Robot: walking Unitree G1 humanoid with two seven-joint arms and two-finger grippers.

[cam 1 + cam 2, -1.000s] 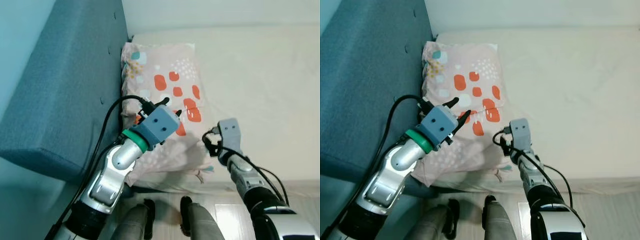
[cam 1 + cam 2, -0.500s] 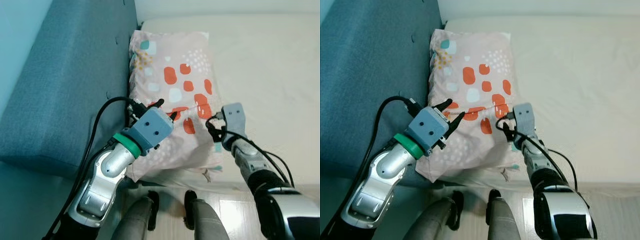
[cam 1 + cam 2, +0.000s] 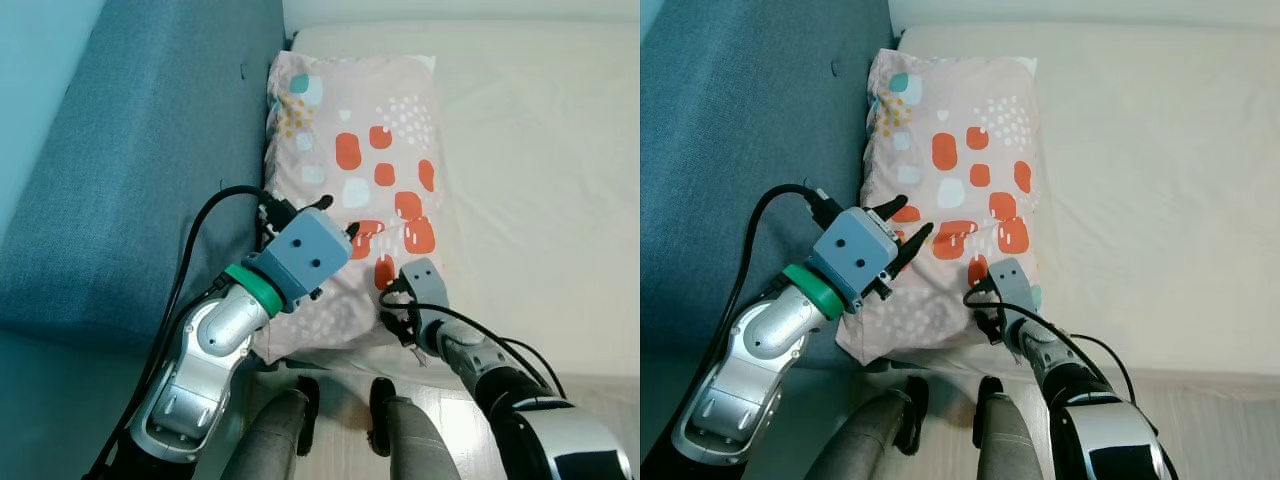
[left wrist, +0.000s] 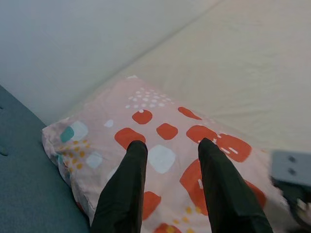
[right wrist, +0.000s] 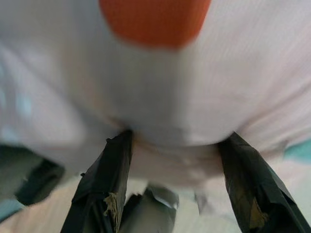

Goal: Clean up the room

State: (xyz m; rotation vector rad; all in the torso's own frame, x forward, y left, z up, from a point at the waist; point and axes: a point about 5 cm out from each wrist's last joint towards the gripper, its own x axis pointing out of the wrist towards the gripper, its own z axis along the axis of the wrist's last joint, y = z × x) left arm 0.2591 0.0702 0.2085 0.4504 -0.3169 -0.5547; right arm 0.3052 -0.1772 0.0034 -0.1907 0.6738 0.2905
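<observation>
A pink pillow (image 3: 350, 160) with orange and teal patches lies on the cream mattress (image 3: 540, 170), its long side against the blue padded headboard (image 3: 150, 150). My left gripper (image 3: 338, 217) hovers open just above the pillow's near left part; in the left wrist view its fingers (image 4: 127, 184) stand apart over the orange patches with nothing between them. My right gripper (image 3: 398, 305) is at the pillow's near edge, low by the mattress side. In the right wrist view it (image 5: 177, 138) is open wide, and the pillow's bulging edge (image 5: 160, 97) presses in between its fingers.
The headboard runs along the whole left side. The mattress stretches bare to the right and far side. My own legs (image 3: 290, 440) stand on pale wooden floor (image 3: 450, 420) right against the mattress's near edge.
The camera has shifted. My right gripper has slid from the pillow's right side down to its near edge. The pillow now lies flatter. The left gripper has kept its place over it.
</observation>
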